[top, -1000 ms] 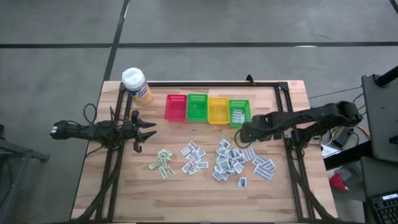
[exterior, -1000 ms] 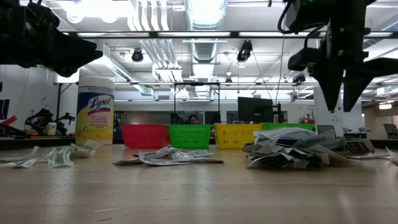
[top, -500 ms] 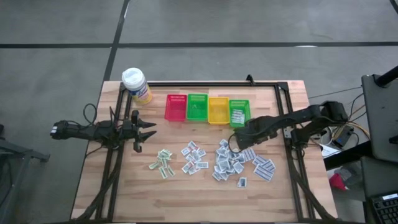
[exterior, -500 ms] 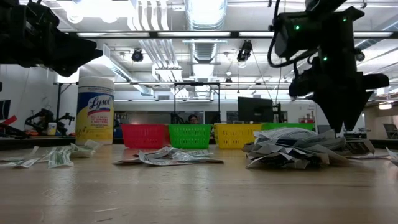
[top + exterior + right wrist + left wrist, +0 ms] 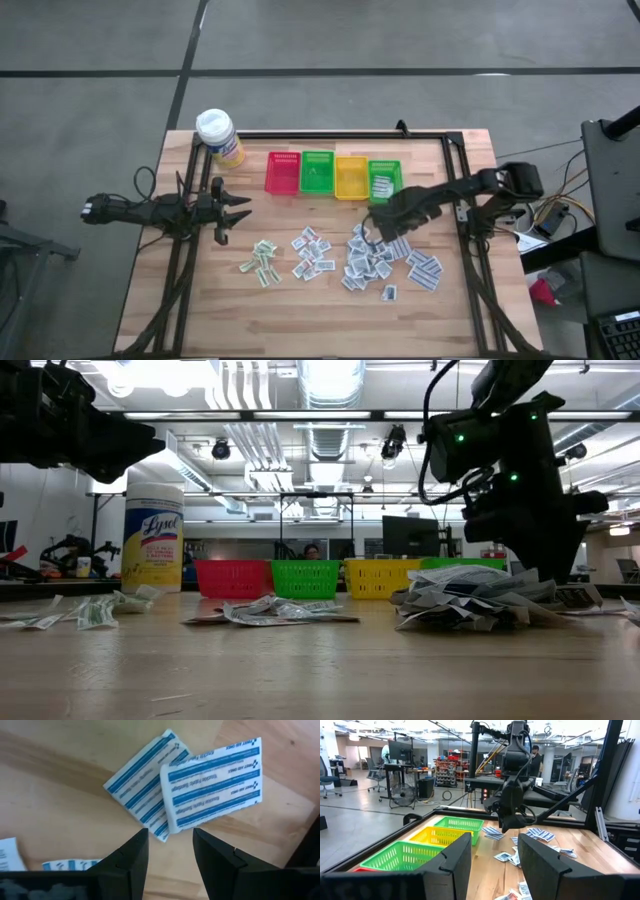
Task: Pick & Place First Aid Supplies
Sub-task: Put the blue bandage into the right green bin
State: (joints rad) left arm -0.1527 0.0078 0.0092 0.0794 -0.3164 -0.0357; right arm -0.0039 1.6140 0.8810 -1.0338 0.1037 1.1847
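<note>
First aid packets lie flat on the wooden table in several clusters: green-printed ones [image 5: 262, 262], a middle group [image 5: 312, 252], and a bigger heap [image 5: 372, 262] that shows as a mound [image 5: 470, 598] in the low view. My right gripper [image 5: 372, 228] is low over the far edge of that heap, fingers pointing down and open. In its wrist view [image 5: 170, 837] two blue-striped packets [image 5: 212, 785] lie just beyond the fingertips; no touch shows. My left gripper [image 5: 240, 207] waits open above the table's left side [image 5: 495, 852].
Red [image 5: 283, 172], green [image 5: 317, 172], yellow [image 5: 351, 177] and a second green basket [image 5: 385, 181] stand in a row at the far side; the last one holds some packets. A yellow wipes bottle [image 5: 219, 136] stands at the far left corner. More packets [image 5: 425, 268] lie right of the heap.
My right gripper has moved down, ending low over the far edge of the big packet heap. The packets have stayed where they were.
</note>
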